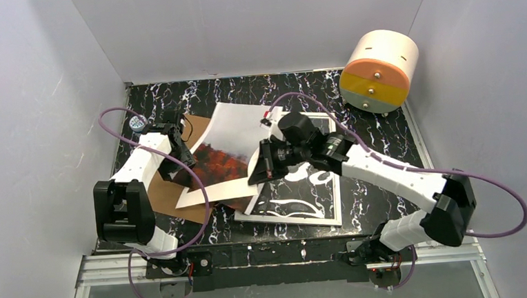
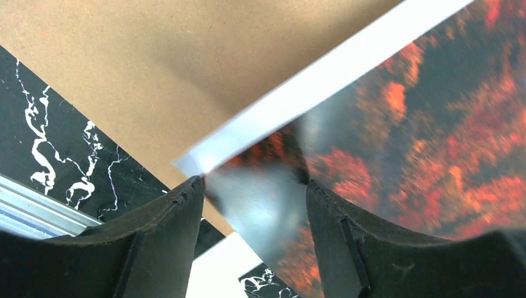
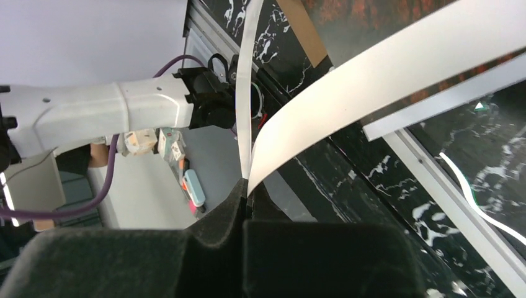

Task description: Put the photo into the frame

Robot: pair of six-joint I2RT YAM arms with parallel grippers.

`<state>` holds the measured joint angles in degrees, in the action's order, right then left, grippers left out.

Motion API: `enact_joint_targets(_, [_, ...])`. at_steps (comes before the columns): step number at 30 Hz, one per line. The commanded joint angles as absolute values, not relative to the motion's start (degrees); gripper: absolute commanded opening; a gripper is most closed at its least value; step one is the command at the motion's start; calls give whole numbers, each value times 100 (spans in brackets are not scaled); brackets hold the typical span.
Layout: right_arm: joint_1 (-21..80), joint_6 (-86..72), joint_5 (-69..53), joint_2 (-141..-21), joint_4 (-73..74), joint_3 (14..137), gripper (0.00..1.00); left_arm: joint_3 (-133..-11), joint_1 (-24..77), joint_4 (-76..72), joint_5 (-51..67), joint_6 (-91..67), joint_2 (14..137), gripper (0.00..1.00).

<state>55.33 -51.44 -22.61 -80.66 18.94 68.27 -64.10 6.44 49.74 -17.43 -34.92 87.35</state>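
Observation:
The photo (image 1: 221, 160), a red-orange forest print with a white border, arches up over the middle of the table. My right gripper (image 1: 256, 167) is shut on its right edge, and in the right wrist view the white paper (image 3: 372, 81) runs out from my pinched fingertips (image 3: 248, 189). At the photo's left edge my left gripper (image 1: 183, 154) is open. Its two fingers stand apart on either side of the photo's corner (image 2: 422, 124), not touching it (image 2: 251, 186). The frame (image 1: 289, 220) lies flat under the photo's right part, and its white rim (image 3: 434, 105) shows below the paper.
A plain brown backing board (image 1: 170, 189) lies under the photo's left side and fills the upper left wrist view (image 2: 155, 62). A white-and-orange drum (image 1: 379, 71) stands at the back right corner. Grey walls close in the black marbled table on three sides.

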Motion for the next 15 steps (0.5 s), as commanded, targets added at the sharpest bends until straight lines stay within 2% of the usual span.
enact_joint_targets(1, [5328,-4182,-2517,-7647,2818,7201,1,-6540,624,4942,-1693,-3347,8697,61])
enact_joint_targets(5, [5167,-3911,-2705,-7751,3038,7265,1,-6524,587,4957,-1554,-3201,8728,69])
enact_joint_targets(10, [5151,-4035,-2844,-7805,2748,6826,1,-6091,511,4530,-411,-2986,8685,77])
enact_joint_targets(15, [5116,-4180,-2781,-7827,2570,6608,1,-5500,439,3940,340,-3148,8543,78])
